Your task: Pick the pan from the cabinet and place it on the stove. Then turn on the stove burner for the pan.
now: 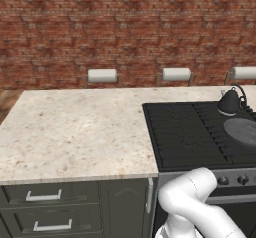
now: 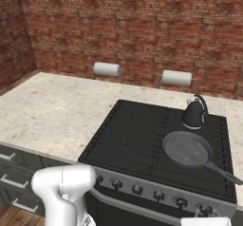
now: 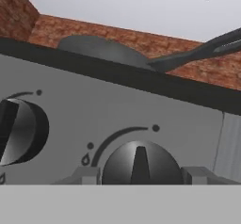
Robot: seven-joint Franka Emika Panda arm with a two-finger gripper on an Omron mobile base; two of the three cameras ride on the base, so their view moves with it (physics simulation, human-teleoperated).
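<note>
Pincer [image 3: 140,175] astride stove [image 3: 141,110] knob [image 3: 140,164]

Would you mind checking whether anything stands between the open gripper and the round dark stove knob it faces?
Nothing visible does. In the hand view the gripper has a fingertip on either side of the round dark knob, the gap bare. The dark grey frying pan already sits on the black stove.

The robot has a smooth, shiny white arm [image 1: 192,197] made of fat round tubes with soft, rounded ends. In the right base view, the arm's big white joint [image 2: 64,184] looks like a thick drum with grey shading underneath. The end effector [image 3: 141,175] has two small grey finger tips [image 3: 84,175] with flat, blocky tops.
</note>
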